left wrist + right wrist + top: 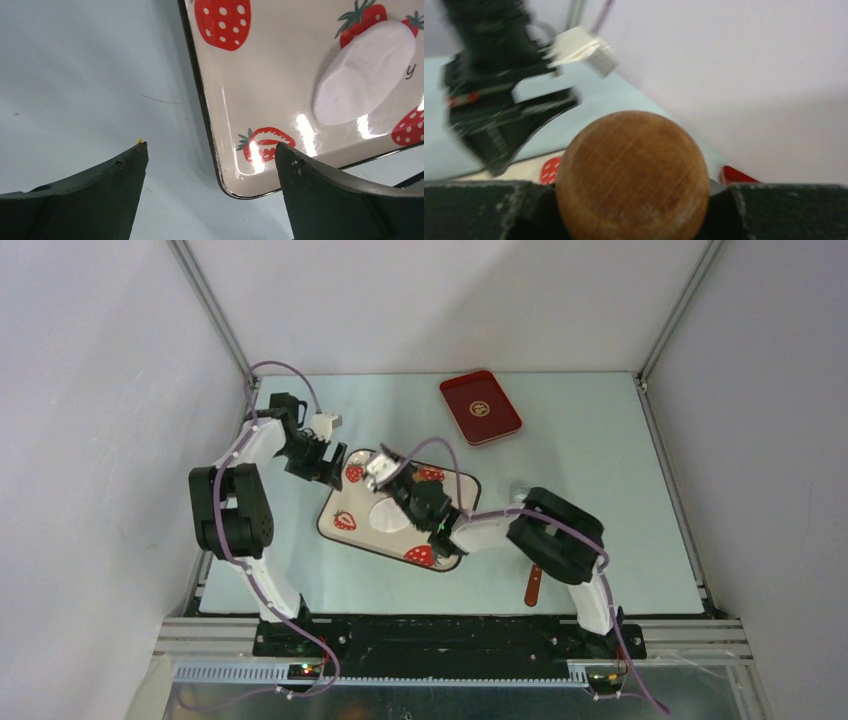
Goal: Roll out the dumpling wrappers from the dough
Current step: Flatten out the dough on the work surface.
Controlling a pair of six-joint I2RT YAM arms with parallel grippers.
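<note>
My left gripper (211, 147): jaws spread, at tray's (280, 90) far-left corner. My right gripper (634, 200) pinches rolling pin (633, 170) above the tray, nearer the oval dough (365, 72) lying mid-tray.

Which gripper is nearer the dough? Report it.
Right. The right gripper, shut on the wooden rolling pin, hangs over the tray beside the dough. The left gripper, open, sits at the tray's corner, farther away.

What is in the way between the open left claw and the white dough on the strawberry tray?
Nothing visible. Between the left gripper and the dough lies only bare tray. The right gripper, holding a wooden roller, does not show in that gap in the left wrist view.
</note>
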